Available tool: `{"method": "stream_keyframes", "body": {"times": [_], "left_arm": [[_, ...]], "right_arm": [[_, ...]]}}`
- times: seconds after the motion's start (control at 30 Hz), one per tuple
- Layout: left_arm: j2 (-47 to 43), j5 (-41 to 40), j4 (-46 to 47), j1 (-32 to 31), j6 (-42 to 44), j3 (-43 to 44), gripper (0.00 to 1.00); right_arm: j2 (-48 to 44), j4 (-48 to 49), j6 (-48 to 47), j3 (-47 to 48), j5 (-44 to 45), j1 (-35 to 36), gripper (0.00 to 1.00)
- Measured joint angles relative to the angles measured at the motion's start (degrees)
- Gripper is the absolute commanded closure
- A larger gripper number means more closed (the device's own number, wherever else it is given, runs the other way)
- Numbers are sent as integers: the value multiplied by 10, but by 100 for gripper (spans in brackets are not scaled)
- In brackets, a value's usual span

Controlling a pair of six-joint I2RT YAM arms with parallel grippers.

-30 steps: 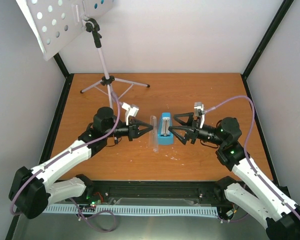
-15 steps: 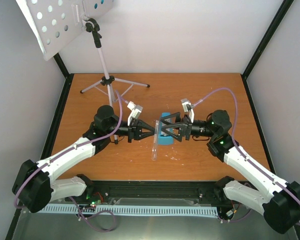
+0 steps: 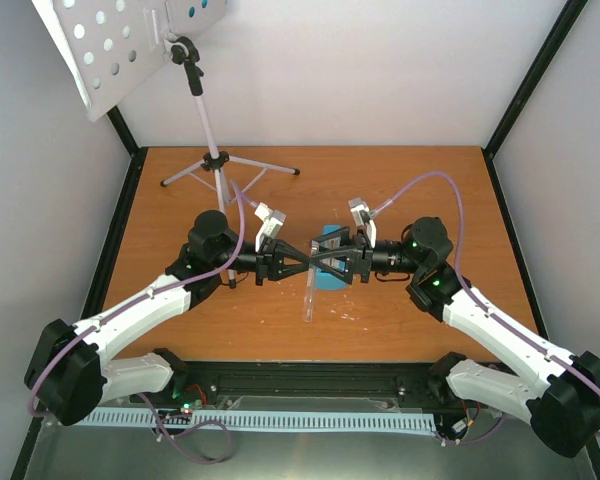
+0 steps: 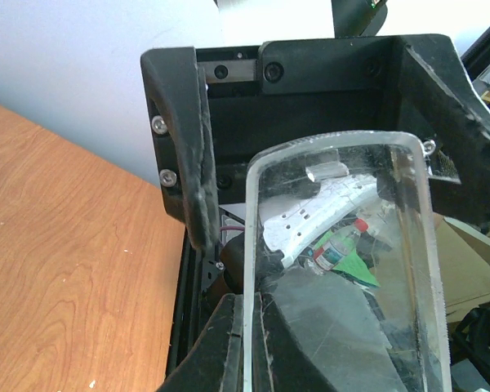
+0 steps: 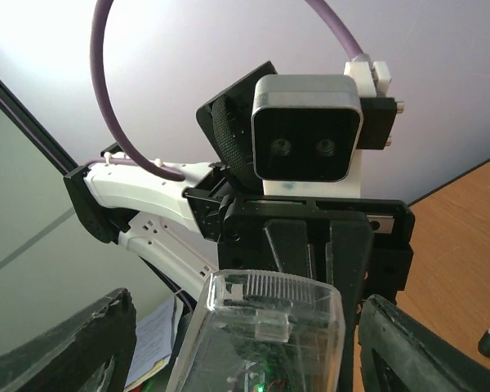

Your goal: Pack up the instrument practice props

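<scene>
The light-blue metronome (image 3: 329, 279) lies mid-table, mostly hidden under my right gripper (image 3: 325, 262). Its clear cover (image 3: 307, 296) is off the body and is held up in the air on edge just left of it. My left gripper (image 3: 298, 262) is shut on the cover's edge; in the left wrist view the fingers (image 4: 222, 343) pinch the thin wall of the cover (image 4: 343, 245). My right gripper (image 5: 247, 304) is open, its fingers (image 5: 90, 347) spread either side of the cover (image 5: 261, 335). The white perforated music stand (image 3: 105, 50) on its grey tripod (image 3: 215, 165) stands at the back left.
The tripod's legs (image 3: 265, 168) spread over the back left of the wooden table (image 3: 430, 190). Black frame posts (image 3: 535, 75) and white walls close in the sides and back. The two grippers face each other nose to nose at the middle.
My right gripper has moved left, from beside the metronome to over it, jaws open around the cover. My left gripper edged right with the cover and stays shut on it.
</scene>
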Motion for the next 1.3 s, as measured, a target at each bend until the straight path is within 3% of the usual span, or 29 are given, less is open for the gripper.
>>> {"method": "stream_keyframes", "body": {"times": [0.53,0.93,0.97,1.2,1.3], "left_arm": [[9,1,-7,-2,0,2,100],[8,4,-12,-2,1,2,100],[8,4,-13,-2,2,2,95],[-1,-28,-46,-2,18,3,28],[-21,-56,-59,0,20,-2,13]], "right_arm": [[7,-5,-24,-9,24,24,45],[7,50,-2,-35,20,25,59],[7,51,-2,-36,20,25,59],[-2,27,-28,-40,23,29,55],[-23,-27,-66,-39,40,30,55]]}}
